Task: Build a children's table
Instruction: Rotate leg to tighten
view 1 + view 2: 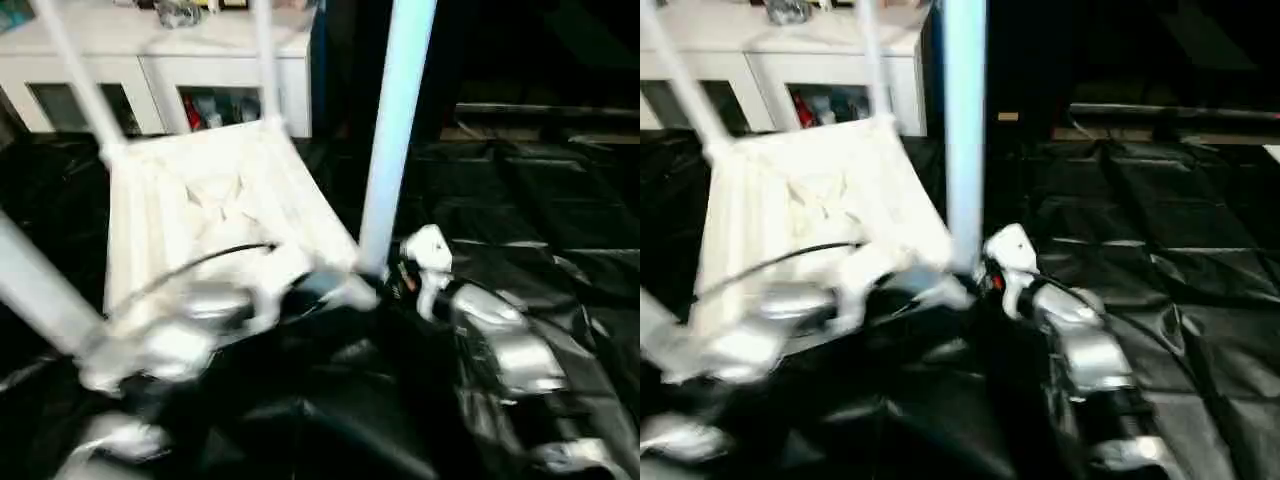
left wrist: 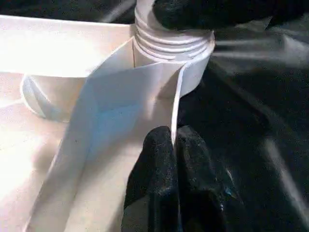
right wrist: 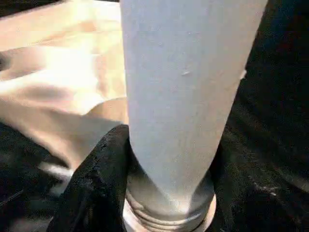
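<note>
On a floor covered with crinkled black sheeting [image 1: 560,220], the children's table [image 1: 210,215] lies upside down, its ribbed underside facing up and its legs rising toward twelve o'clock. From the head camera the square top sits at about ten o'clock of centre, with the white cabinet [image 1: 150,75] with glass doors behind it at roughly eleven o'clock. One leg [image 1: 395,140] stands in the near corner socket, close to the middle of the scene; two more legs [image 1: 85,85] rise from the far corners, and a fourth leg [image 1: 35,285] slants out at about nine o'clock. The left gripper [image 2: 173,159], reaching in from seven o'clock, has its two black fingers [image 2: 154,179] clenched together on the thin upright rim of the tabletop, just beside the threaded corner socket [image 2: 174,43]. The right gripper [image 3: 169,159], coming from about five o'clock, grasps the near leg at its base: one black finger [image 3: 99,179] presses against one side of the tube just above the threaded collar, and the dark shape of the other touches the opposite side. The right silver forearm [image 1: 510,355] stretches back toward five o'clock, and the left forearm [image 1: 190,320], blurred, lies across the near edge of the tabletop with a black cable [image 1: 200,262] arching over it.
</note>
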